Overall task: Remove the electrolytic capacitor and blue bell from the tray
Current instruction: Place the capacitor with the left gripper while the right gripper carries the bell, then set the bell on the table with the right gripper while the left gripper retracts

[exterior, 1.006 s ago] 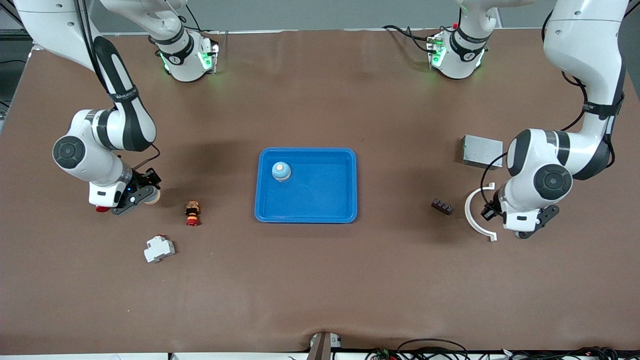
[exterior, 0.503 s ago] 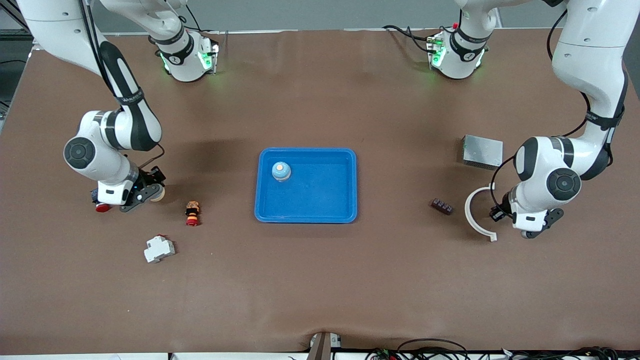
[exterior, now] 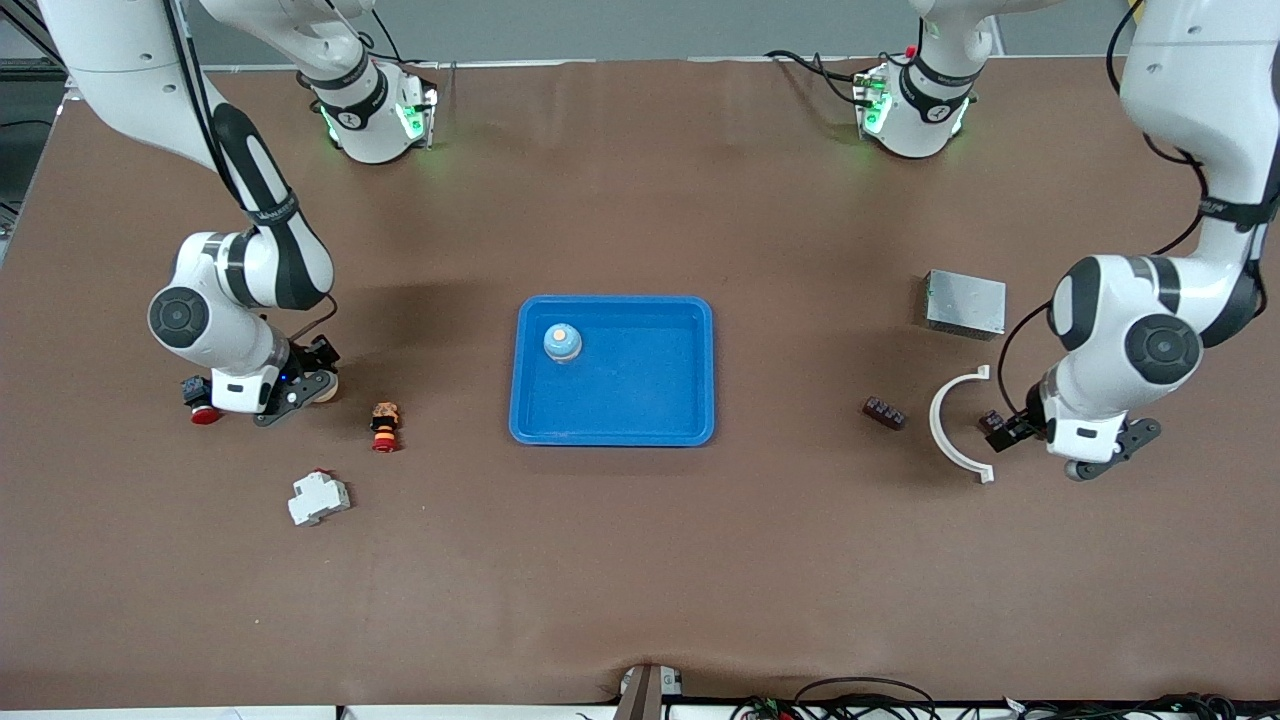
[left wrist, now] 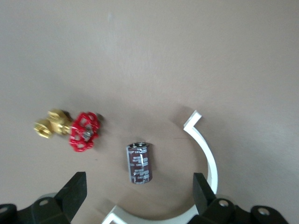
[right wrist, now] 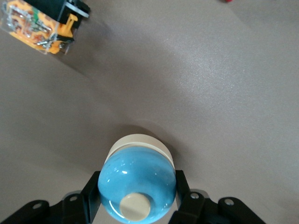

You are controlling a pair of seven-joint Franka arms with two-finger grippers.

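Observation:
My right gripper (exterior: 312, 385) is shut on a blue bell with a cream base (exterior: 327, 389), low over the table toward the right arm's end. In the right wrist view the bell (right wrist: 138, 179) fills the gap between the fingers (right wrist: 93, 193). A second blue bell (exterior: 563, 342) stands in the blue tray (exterior: 612, 432). The capacitor (left wrist: 139, 163), a dark brown cylinder, lies on the table inside a white arc (left wrist: 208, 156). My left gripper (left wrist: 139, 198) is open above it, jaws wide apart. In the front view the left gripper (exterior: 1058, 445) partly hides the capacitor.
A red-handled brass valve (left wrist: 70, 130) lies beside the capacitor. The white arc (exterior: 950, 425), a brown terminal block (exterior: 885, 412) and a grey metal box (exterior: 965, 303) lie nearby. An orange switch (exterior: 385, 425), a white breaker (exterior: 318, 497) and a red button (exterior: 205, 415) lie near the right gripper.
My right gripper has moved a little toward the tray with the bell. My left gripper has moved away from the tray, toward the left arm's end of the table.

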